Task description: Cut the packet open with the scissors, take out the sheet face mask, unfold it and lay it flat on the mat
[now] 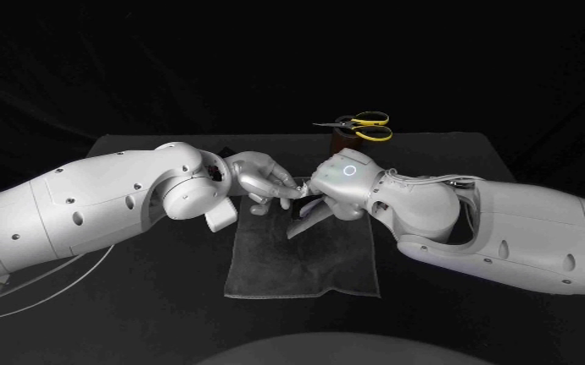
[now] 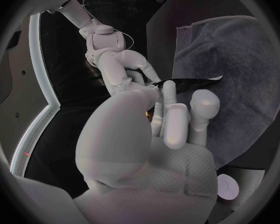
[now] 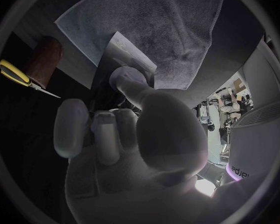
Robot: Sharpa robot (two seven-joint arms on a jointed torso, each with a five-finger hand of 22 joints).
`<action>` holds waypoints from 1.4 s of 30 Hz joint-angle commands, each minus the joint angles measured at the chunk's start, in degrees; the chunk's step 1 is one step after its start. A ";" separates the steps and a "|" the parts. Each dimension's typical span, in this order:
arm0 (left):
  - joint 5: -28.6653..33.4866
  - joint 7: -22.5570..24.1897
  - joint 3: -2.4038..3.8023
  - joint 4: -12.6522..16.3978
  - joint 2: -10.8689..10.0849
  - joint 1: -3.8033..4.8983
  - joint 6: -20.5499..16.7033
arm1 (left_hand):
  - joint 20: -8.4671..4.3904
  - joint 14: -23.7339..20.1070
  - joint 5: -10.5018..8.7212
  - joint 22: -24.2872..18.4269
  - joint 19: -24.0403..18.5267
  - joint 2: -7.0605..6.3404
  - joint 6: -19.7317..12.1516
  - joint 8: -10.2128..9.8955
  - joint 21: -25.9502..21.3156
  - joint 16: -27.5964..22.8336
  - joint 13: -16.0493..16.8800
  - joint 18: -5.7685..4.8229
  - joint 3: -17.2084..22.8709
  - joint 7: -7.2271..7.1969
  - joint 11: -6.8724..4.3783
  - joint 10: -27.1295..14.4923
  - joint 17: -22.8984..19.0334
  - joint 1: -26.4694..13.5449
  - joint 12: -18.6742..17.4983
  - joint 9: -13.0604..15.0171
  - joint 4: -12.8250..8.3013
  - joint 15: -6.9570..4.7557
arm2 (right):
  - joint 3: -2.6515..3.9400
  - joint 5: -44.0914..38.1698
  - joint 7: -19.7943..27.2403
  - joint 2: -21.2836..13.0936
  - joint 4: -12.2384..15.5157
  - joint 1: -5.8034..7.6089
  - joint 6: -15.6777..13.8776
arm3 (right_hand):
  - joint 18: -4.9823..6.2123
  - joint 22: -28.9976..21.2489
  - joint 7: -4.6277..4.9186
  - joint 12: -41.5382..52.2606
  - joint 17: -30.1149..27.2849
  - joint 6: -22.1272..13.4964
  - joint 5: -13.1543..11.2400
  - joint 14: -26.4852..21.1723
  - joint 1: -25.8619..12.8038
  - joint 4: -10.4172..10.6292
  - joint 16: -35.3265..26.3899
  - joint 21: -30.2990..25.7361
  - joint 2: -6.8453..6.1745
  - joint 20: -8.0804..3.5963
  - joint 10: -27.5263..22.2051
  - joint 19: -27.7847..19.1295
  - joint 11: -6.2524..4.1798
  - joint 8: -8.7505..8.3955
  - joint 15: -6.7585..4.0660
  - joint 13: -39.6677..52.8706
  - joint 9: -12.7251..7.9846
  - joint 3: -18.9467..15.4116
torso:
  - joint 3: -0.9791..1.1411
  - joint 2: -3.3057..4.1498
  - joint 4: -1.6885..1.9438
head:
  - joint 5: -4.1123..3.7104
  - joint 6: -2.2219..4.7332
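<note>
A silvery packet [image 1: 308, 223] hangs tilted just above the grey mat [image 1: 305, 268] at the table's centre. My left hand [image 1: 262, 179] and right hand [image 1: 336, 183] meet over it, and both grip its upper part. In the left wrist view the packet [image 2: 193, 82] shows edge-on, with my left hand [image 2: 171, 129] pinching one end and the right hand [image 2: 124, 69] holding beside it. My right hand [image 3: 134, 124] presses its thumb on the packet [image 3: 124, 50] above the mat [image 3: 165, 20]. No sheet mask is visible. Yellow-handled scissors [image 1: 363, 125] lie across the top of a brown holder [image 1: 341, 139] behind the mat.
The holder [image 3: 43, 57] with the scissors [image 3: 18, 76] stands just past the mat's far edge, close behind my right hand. The mat [image 2: 246, 55] lies flat on the black table [image 1: 146, 297], with bare tabletop on both sides and in front.
</note>
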 commanded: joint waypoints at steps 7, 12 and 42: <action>-0.09 0.69 0.02 0.17 0.48 -0.01 0.67 | -0.08 0.87 0.26 1.44 0.81 -0.95 0.76 1.80 1.44 0.77 -0.09 -0.77 4.52 -0.37 -0.61 2.06 1.39 -1.79 -0.88 2.82 -2.79 -0.27 | -0.02 1.00 -1.09 -0.57 0.14 -0.17 -7.26 | 0.09 7.68 0.57 -4.52 12.81 -2.05 0.10 5.55 -3.17 2.16 -1.11 -2.02 -2.54 -0.04 4.04 -0.79 0.11 -0.83 -0.11 9.45 -0.42 -0.37 | -0.08 0.01 0.00 | -0.09 -0.09; -0.48 0.87 0.01 0.20 0.63 -0.04 0.09 | -0.15 1.14 0.26 2.18 1.15 -1.51 0.86 2.29 2.06 0.95 0.09 -0.89 6.62 -0.40 -0.66 2.60 1.92 -2.98 -1.02 3.50 -3.65 -0.33 | -0.02 3.91 -0.90 -1.56 0.51 -0.28 -16.42 | 1.57 4.51 2.37 -13.54 8.50 -5.55 0.10 4.13 -4.78 6.53 -5.00 -9.53 -6.00 0.65 1.83 -4.65 1.65 -3.72 1.18 4.45 -2.20 -1.49 | -0.10 0.00 0.05 | -0.12 -0.03; -2.90 -0.14 -0.05 0.84 0.89 -0.14 -1.52 | -0.28 2.08 0.30 4.28 2.33 -2.79 1.36 2.99 3.71 1.61 0.65 -1.28 10.05 -0.45 -0.80 3.64 3.94 -4.91 -0.85 4.72 -5.46 -0.47 | 0.23 49.22 9.22 -12.20 7.81 -1.34 -30.89 | 0.70 6.26 2.81 -6.55 11.95 -5.52 5.01 5.32 -1.67 17.45 -2.01 -6.01 -7.53 1.21 3.55 -1.29 1.90 -5.65 1.06 8.44 -4.55 -7.33 | 0.04 -0.04 -0.03 | -0.02 -0.03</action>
